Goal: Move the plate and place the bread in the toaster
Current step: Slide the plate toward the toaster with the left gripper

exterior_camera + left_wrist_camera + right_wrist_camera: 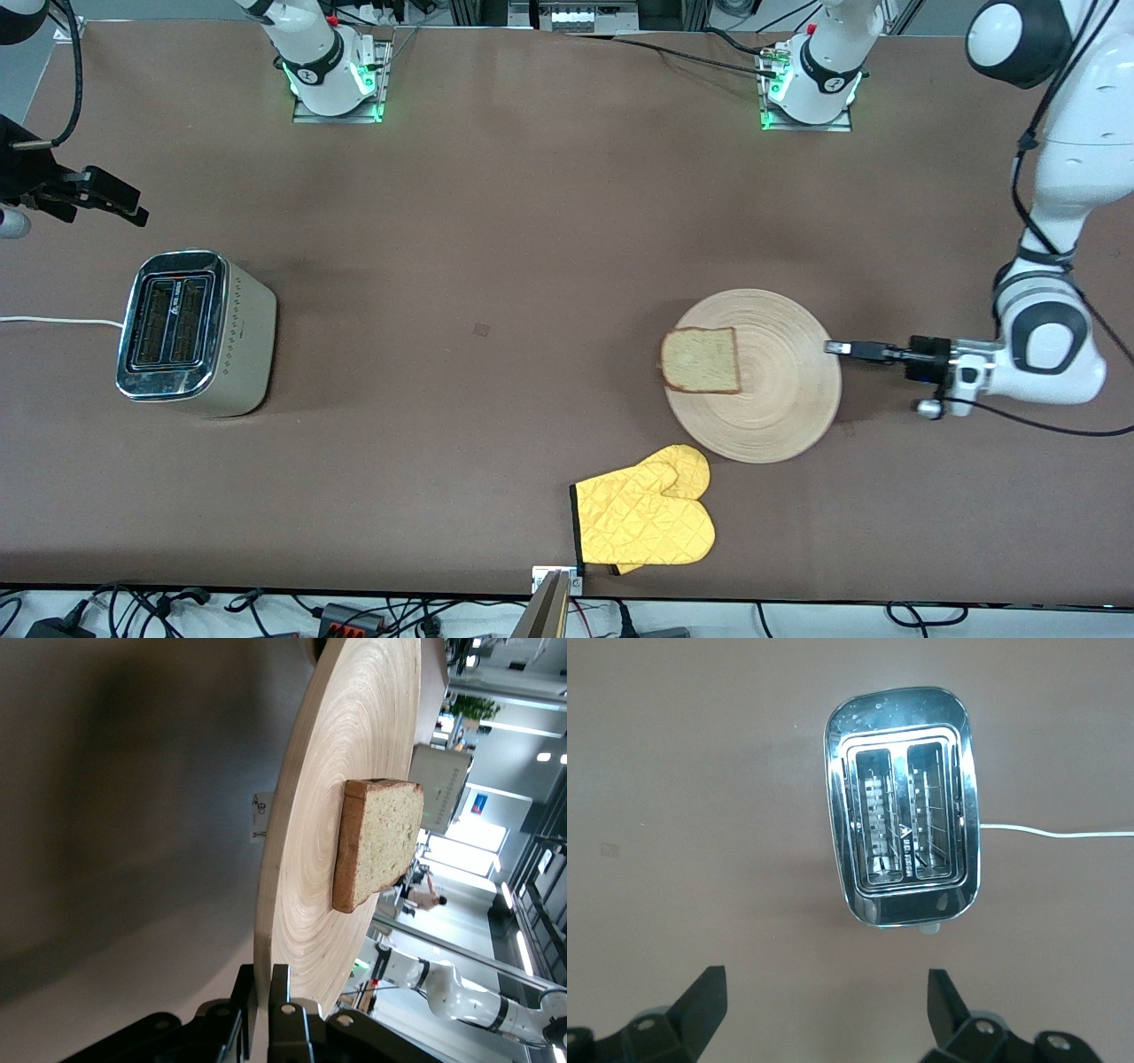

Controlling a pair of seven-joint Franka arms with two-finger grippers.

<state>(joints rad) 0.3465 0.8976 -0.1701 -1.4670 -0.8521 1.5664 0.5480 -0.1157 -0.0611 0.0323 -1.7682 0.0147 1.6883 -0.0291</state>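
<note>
The round light-wood plate [780,390] is held up off the table toward the left arm's end, with the square bread slice [702,360] on its part toward the right arm's end. My left gripper [834,347] is shut on the plate's rim, one finger above it and one below; the left wrist view shows the plate [354,780], the bread [376,843] and the gripper [266,992]. The chrome two-slot toaster [190,330] stands toward the right arm's end, slots empty. My right gripper [106,197] hangs open and empty over the table beside the toaster [902,806]; its own view shows it [824,992].
A yellow oven mitt [645,514] lies nearer the front camera than the plate, close to the table's front edge. The toaster's white cord [53,321] runs off toward the right arm's end of the table.
</note>
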